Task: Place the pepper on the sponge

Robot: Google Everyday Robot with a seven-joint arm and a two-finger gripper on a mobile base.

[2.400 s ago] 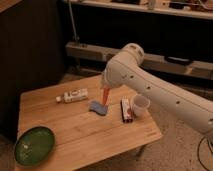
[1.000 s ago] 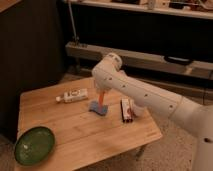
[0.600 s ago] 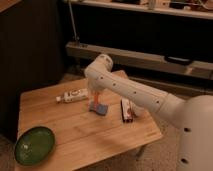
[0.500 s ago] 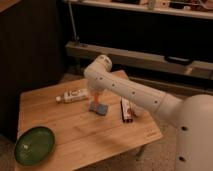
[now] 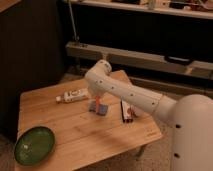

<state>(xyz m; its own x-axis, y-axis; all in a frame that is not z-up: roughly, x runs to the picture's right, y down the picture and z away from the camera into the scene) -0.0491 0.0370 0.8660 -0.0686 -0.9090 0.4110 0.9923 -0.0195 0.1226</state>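
Wooden table (image 5: 75,131): pale planks, rectangular, smooth top.
Green dish (image 5: 34,145): round, shallow and glossy, at the table's near left corner.
Bottle (image 5: 72,95): pale, lying on its side, left of the sponge.
Sponge (image 5: 102,110): blue flat pad, mid-table.
Pepper (image 5: 95,104): orange, slender, upright, lower end at the sponge's middle.
Gripper (image 5: 96,99): at the white arm's end, right over the pepper; whether it grips cannot be told.
Box (image 5: 126,111): dark red-and-white, rectangular, near the sponge's right side.
Cup: white, right of the box.

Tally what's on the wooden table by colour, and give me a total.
Green: 1, dish
Orange: 1, pepper
Blue: 1, sponge
White: 2, bottle and cup
Red-and-white: 1, box
Total: 6
End effector is at the sponge, by the pepper.
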